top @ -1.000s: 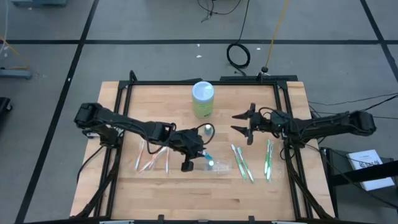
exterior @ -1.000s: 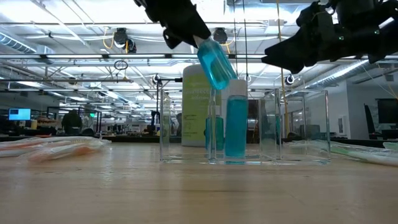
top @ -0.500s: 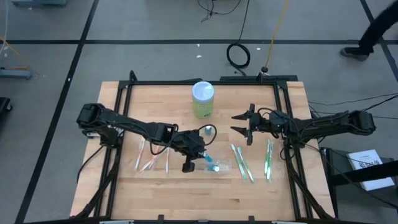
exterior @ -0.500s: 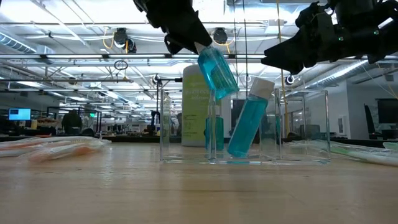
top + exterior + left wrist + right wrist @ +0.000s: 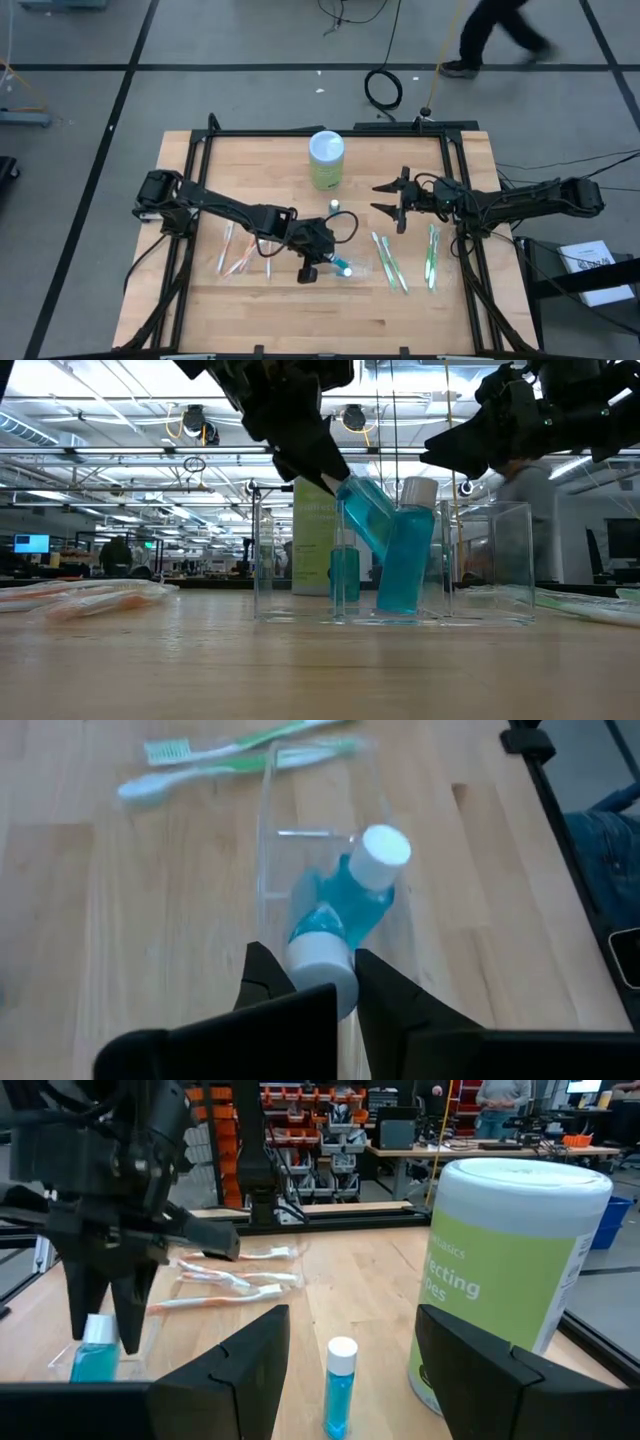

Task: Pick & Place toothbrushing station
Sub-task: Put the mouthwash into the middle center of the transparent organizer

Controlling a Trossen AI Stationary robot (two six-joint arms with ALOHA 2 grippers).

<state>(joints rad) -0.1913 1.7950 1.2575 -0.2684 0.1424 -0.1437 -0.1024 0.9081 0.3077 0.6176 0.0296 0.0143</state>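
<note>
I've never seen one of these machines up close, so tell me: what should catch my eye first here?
Near the table's middle, the left hand grips a small blue-liquid bottle with a white cap, tilted inside a clear plastic organizer and leaning on a second blue bottle there. The right hand hangs open above the table. A tall green wipes canister stands at the far edge.

Three white-capped blue bottles share the wooden table: two [image 5: 365,515] [image 5: 405,560] inside the single clear organizer [image 5: 490,560] near the middle and one [image 5: 334,206] standing beside the lone green wipes canister [image 5: 326,160] at the far side. Three orange toothbrushes [image 5: 240,258] lie to the left, while the green toothbrushes [image 5: 388,262] on the right form two pairs. One person [image 5: 495,30] crosses the floor beyond the table.
</note>
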